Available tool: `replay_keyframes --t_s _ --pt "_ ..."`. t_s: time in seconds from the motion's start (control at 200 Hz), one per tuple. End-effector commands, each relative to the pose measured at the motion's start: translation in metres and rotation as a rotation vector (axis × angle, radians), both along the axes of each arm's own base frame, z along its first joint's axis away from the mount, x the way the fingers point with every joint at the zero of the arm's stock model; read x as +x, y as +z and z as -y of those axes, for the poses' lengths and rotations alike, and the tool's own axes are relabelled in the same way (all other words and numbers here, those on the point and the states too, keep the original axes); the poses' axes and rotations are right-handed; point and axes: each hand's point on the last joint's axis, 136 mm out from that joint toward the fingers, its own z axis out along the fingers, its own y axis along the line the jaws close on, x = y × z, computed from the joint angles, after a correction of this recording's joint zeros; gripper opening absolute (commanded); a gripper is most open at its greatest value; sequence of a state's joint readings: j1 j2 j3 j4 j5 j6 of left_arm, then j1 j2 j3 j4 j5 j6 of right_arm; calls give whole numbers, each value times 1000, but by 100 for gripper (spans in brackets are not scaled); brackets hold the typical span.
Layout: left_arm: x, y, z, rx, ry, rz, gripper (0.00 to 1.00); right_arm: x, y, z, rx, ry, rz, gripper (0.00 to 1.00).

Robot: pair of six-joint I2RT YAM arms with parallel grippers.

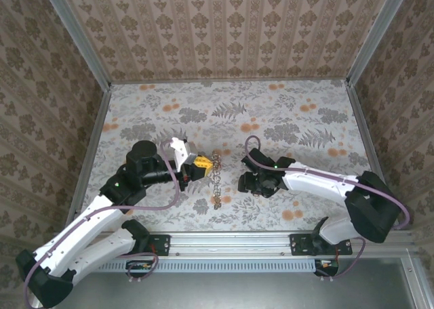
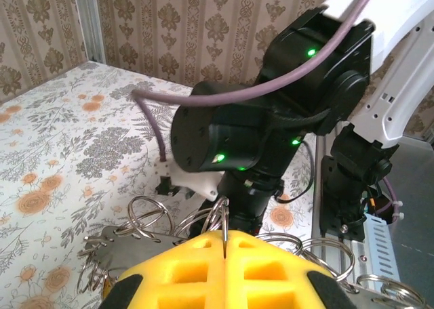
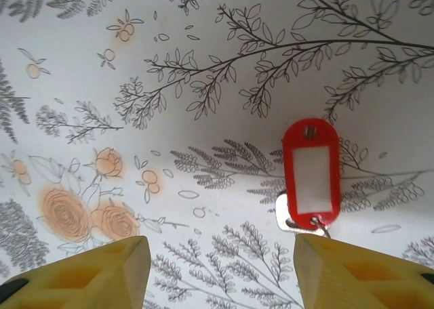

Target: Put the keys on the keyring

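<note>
My left gripper [image 2: 225,240] is shut, its yellow fingers [image 2: 176,275] pinching one thin metal ring of the keyring [image 2: 224,214]. Several more linked steel rings [image 2: 146,217] fan out on both sides. From above, that chain of rings [image 1: 216,183] stretches out sideways from the left gripper [image 1: 201,164], well above the table. My right gripper [image 3: 220,248] hovers open over the floral tabletop. A key with a red tag and white label [image 3: 312,173] lies just ahead of its right finger [image 3: 352,275]. The silver key blade [image 3: 286,214] is partly tucked under the tag.
The right arm's black wrist [image 2: 271,119] stands close in front of the left gripper, and the right gripper [image 1: 249,180] sits just right of the ring chain. Patterned walls and metal rails [image 1: 271,244] enclose the table. A metal plate [image 2: 119,248] sits among the rings.
</note>
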State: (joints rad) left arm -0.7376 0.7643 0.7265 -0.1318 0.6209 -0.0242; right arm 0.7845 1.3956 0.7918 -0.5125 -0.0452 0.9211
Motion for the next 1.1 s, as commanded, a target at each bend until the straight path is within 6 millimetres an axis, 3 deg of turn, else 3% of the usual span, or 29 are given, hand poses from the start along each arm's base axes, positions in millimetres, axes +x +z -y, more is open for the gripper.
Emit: replay_keyframes --t_s 0.0,0.14,0.41,0.58,1.095 --pt "6 2 -1 -6 30 -6 0 -16 1 26 -33 -63 3 57" --pt "10 0 0 0 32 -17 0 -17 0 29 -11 -75 13 50" --pt "8 2 -1 -7 28 -10 0 -17 -23 25 40 -80 -16 36" --pt "8 2 0 -7 22 -13 0 -16 -27 32 68 -103 -9 35" --pt "7 2 0 -8 18 -14 0 -17 -38 23 105 -58 -43 24"
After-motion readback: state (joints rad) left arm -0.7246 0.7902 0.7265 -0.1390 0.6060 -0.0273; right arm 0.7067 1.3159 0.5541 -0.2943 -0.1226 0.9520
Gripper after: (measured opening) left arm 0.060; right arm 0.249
